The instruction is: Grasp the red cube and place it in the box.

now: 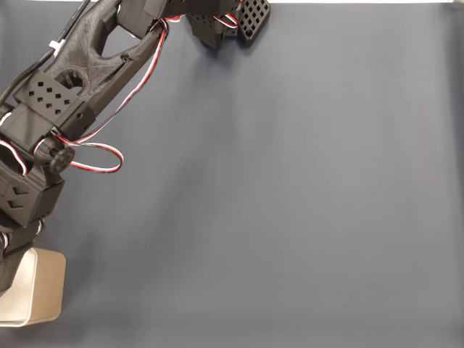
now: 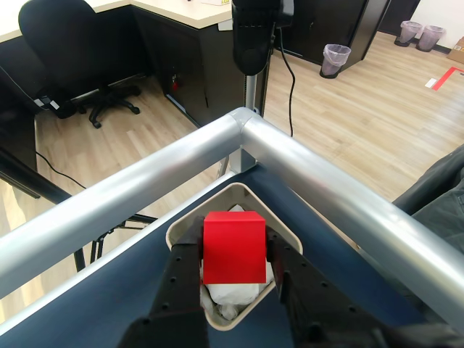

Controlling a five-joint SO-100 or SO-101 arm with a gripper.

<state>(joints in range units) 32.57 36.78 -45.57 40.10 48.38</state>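
Note:
In the wrist view my gripper is shut on the red cube, with one black finger against each side of it. The cube hangs just above the beige box, which sits in the table's corner with crumpled white material inside. In the fixed view the box lies at the bottom left edge. The black arm reaches down to it from the top, and its lower end overlaps the box's left side. The arm hides the cube in that view.
Silver metal rails frame the table corner just beyond the box. The dark blue-grey table surface spreads to the right of the arm. Red and white cables loop off the arm. Beyond the table lie a wooden floor and an office chair.

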